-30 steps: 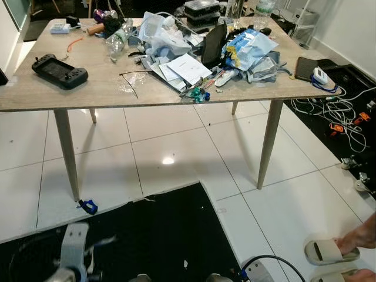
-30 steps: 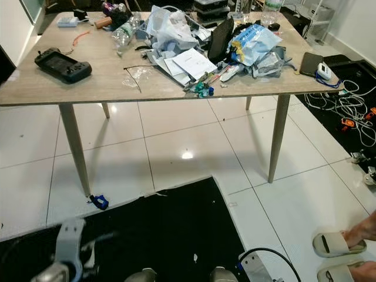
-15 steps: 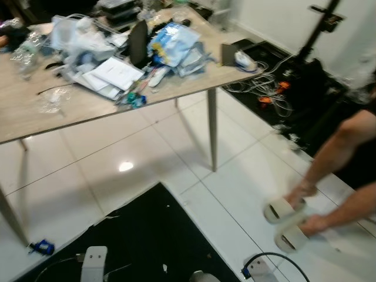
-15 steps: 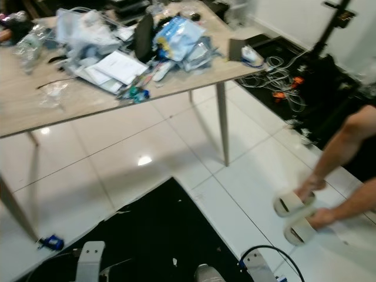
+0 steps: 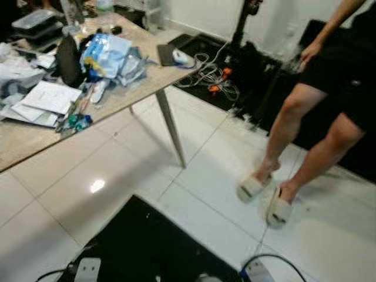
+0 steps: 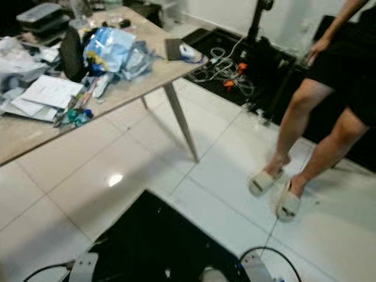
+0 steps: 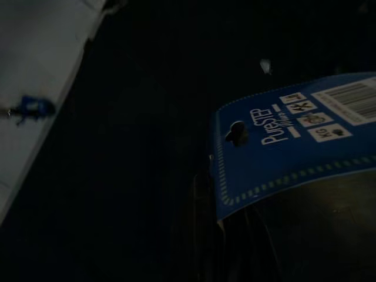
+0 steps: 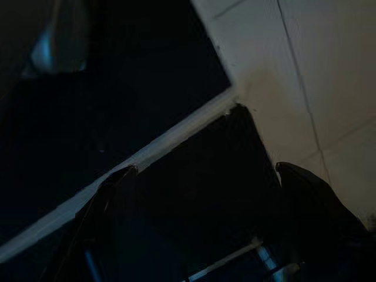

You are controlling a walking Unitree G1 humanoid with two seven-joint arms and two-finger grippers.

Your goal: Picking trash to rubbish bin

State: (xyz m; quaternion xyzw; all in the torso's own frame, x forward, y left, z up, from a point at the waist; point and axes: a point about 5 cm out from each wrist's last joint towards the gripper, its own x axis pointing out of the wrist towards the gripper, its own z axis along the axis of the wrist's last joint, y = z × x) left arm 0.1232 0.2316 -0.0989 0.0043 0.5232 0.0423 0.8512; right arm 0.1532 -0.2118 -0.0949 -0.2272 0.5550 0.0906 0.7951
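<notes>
A blue printed card package (image 7: 294, 147) sits right at my left gripper (image 7: 235, 235), which looks shut on it in the dark left wrist view, above a black mat (image 7: 147, 88). My right gripper (image 8: 205, 182) hangs open, its two fingers (image 8: 108, 191) spread over the mat's edge and white tiles. Both arms hang low at the bottom of the eye views. Trash lies piled on the wooden table (image 5: 35, 138) on the left: a blue plastic bag (image 5: 108, 56), papers (image 5: 44, 97) and small wrappers.
A person stands on the right, legs (image 5: 317, 135) in pale slippers (image 5: 251, 187) on the white tiles. Cables (image 5: 211, 73) lie on the floor beyond the table's corner. The black mat (image 5: 153, 247) lies under me. A table leg (image 5: 170, 129) stands ahead.
The camera has swung to the right: the table has slid to the left of the picture. More of the person who stands in the slippers is now in view. Both arms still hang low.
</notes>
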